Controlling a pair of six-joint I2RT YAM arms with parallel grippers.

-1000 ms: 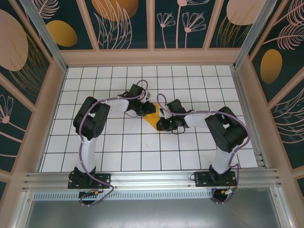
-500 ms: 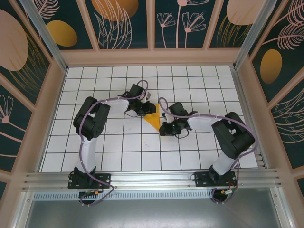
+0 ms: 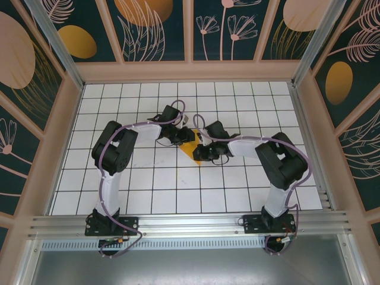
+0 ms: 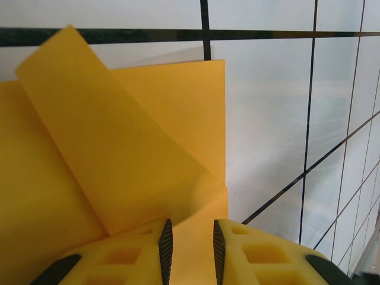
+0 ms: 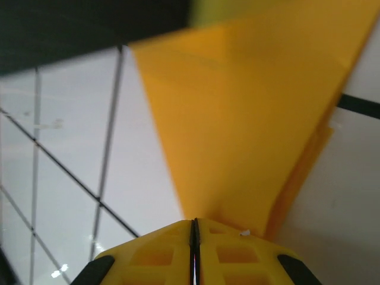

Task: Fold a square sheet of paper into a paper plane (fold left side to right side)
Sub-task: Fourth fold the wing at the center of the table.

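The orange-yellow sheet of paper (image 3: 189,151) lies partly folded at the middle of the table, between my two grippers. My left gripper (image 3: 184,136) sits at its upper left edge. In the left wrist view the sheet (image 4: 119,148) has a flap curling up, and the left gripper (image 4: 191,249) stands open by a narrow gap with paper running between its fingers (image 4: 165,246). My right gripper (image 3: 200,152) is at the sheet's right side. In the right wrist view it (image 5: 194,228) is shut, and a tapering corner of the paper (image 5: 249,119) runs into its tips.
The white gridded table (image 3: 148,190) is ringed by a wooden frame (image 3: 190,71) and dark printed wall panels. Both arms (image 3: 113,148) bend inward over the middle. Free tiles lie in front of the paper and to either side.
My right gripper swung out to the lower right, then came back left and up against the paper. The visible orange area widened and then shrank. The left gripper stayed put.
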